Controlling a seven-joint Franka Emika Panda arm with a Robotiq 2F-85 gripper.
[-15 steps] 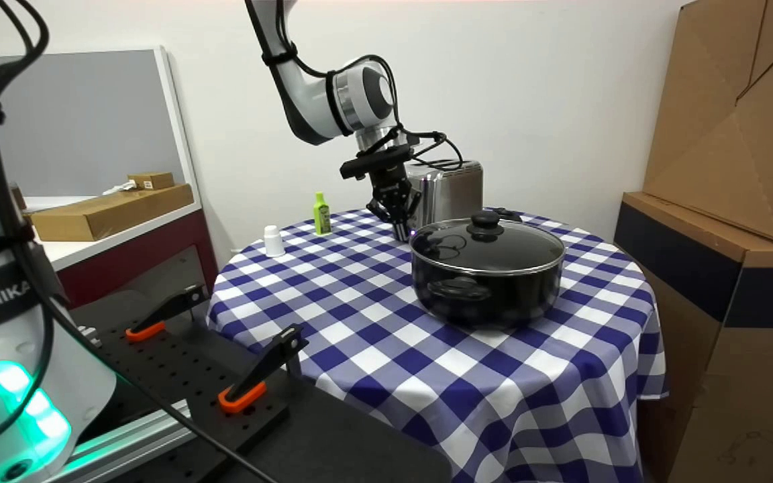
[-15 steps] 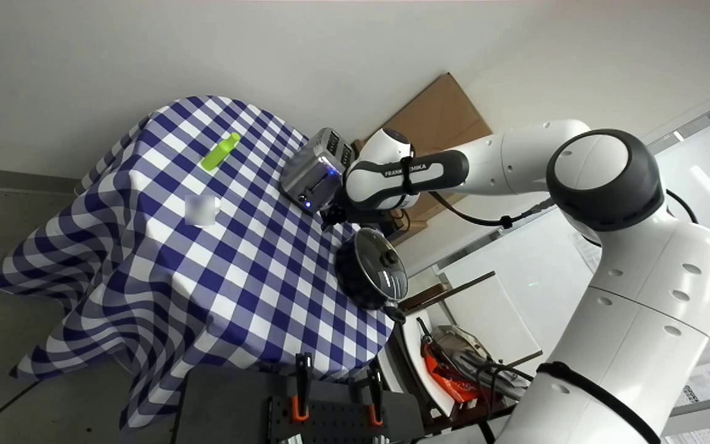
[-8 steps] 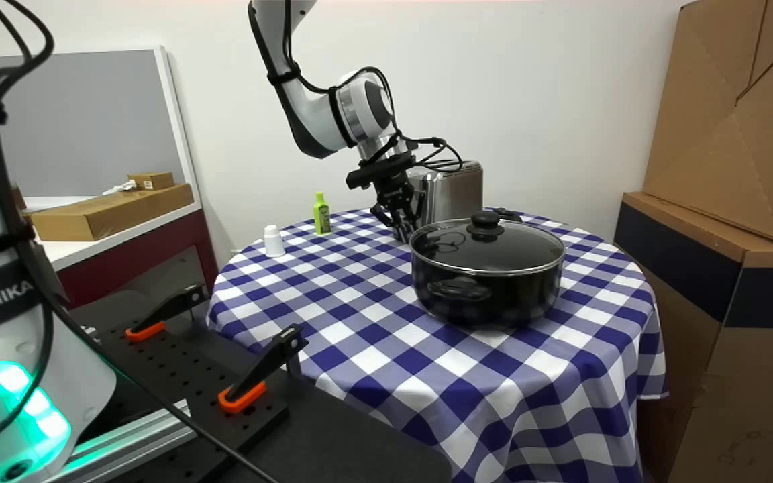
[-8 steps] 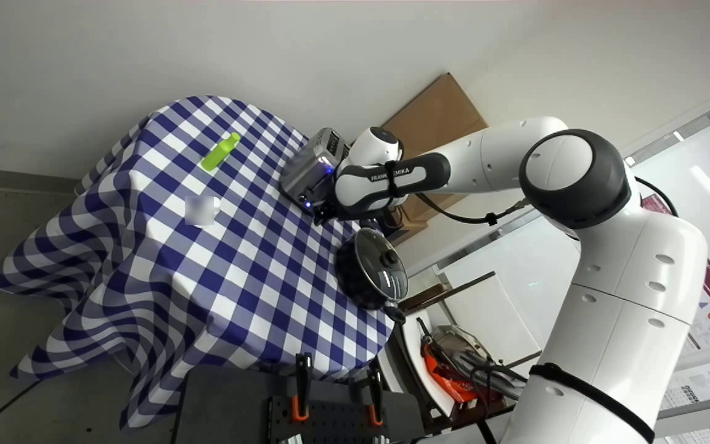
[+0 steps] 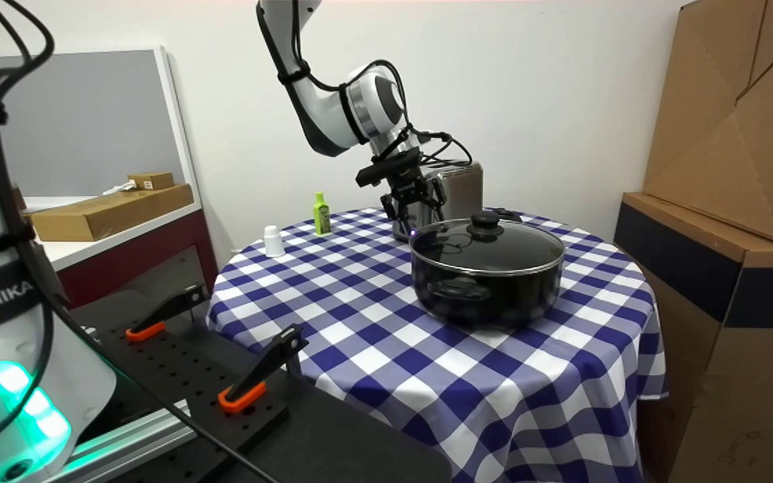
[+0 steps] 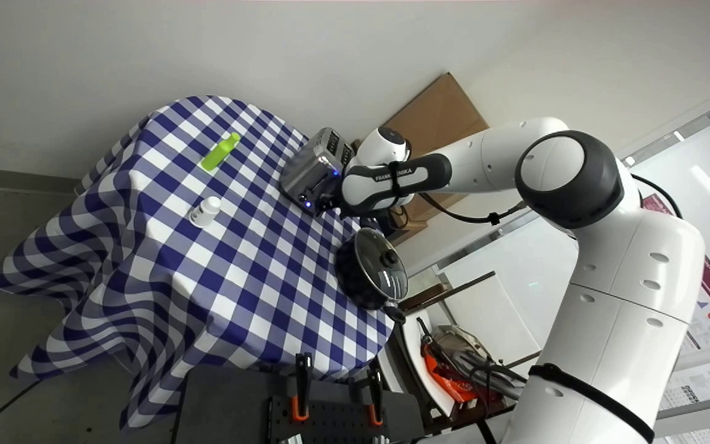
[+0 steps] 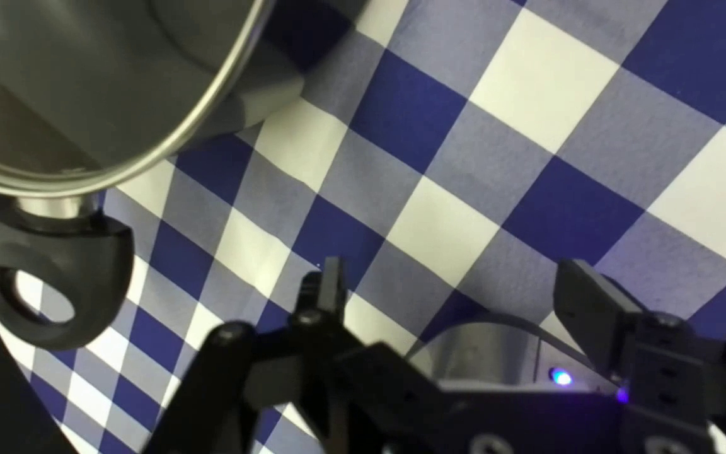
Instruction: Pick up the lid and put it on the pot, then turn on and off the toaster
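1. Wrist view: the two fingers point(image 7: 580, 299) of the gripper point(image 7: 450, 277) are being held well apart, and the toaster point(image 7: 489, 353) is being partly hidden behind the gripper, with a blue light point(image 7: 561, 377) showing on it.
2. In an exterior view, the gripper is being pointed downward in front of the toaster; whether the metal is being touched cannot be told.
3. The lid point(image 5: 517, 248) is being borne by the pot point(image 5: 494, 305), lying level on its rim, with the black knob point(image 5: 485, 223) uppermost.
4. The pot is being supported by the checked tablecloth point(image 5: 333, 302) near the toaster; one handle point(image 7: 101, 277) is being shown at the left of the wrist view.
5. In both exterior views, a green bottle point(image 5: 321, 216) and a white container point(image 5: 274, 242) are being supported by the tablecloth, near each other and well apart from the pot.
6. One cardboard box point(image 5: 735, 127) is being supported by a lower box point(image 5: 742, 376) beside the tablecloth.
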